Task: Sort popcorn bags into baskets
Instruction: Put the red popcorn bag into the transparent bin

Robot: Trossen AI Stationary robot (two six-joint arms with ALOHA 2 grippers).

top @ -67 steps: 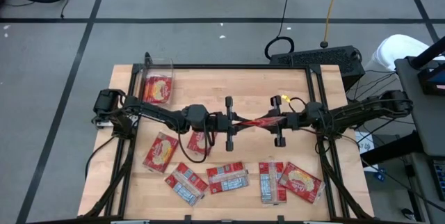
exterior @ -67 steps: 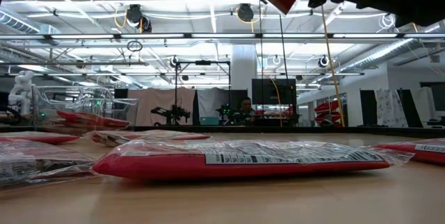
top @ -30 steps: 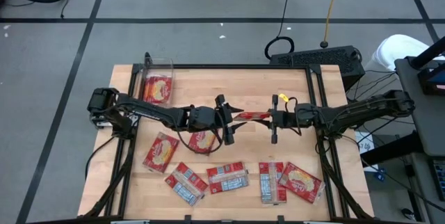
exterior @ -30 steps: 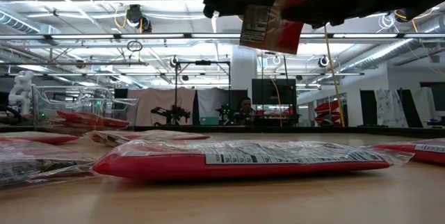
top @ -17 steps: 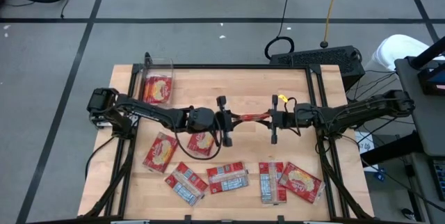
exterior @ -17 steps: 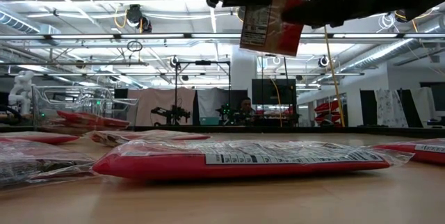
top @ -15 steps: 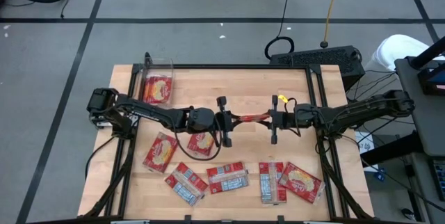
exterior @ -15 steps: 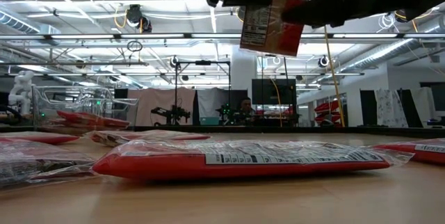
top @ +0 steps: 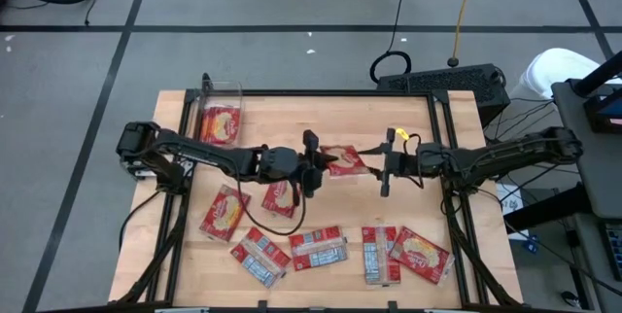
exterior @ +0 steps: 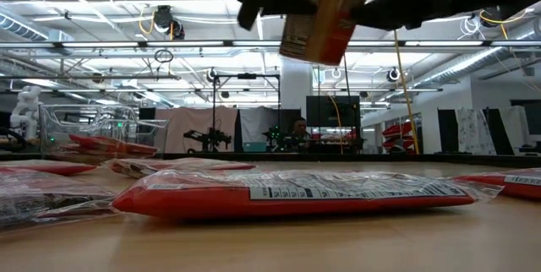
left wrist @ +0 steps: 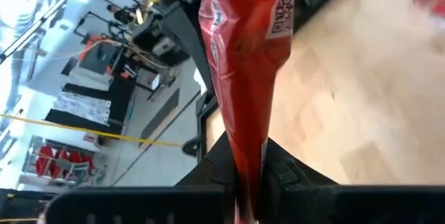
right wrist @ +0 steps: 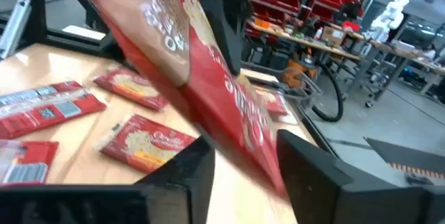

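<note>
- Holding a flat red plastic popcorn bag (top: 342, 160) above the wooden desk (top: 408, 211) centre, the left end effector (top: 318, 165) is clamped on its edge.
- Right end effector (top: 380, 170): fingers parted, bag between them.
- Clear plastic rectangular basket (top: 220, 114): far-left corner.

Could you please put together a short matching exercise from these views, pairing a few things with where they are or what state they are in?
Things:
1. left gripper
2. right gripper
3. clear basket
4. held popcorn bag

Places or states:
A. at the table's far left corner, with a red bag inside
B. open, fingers apart beside the bag
C. lifted off the table, between the two arms
D. shut, pinching the bag's edge

Pairs: 1-D, 2-B, 3-A, 4-C
</note>
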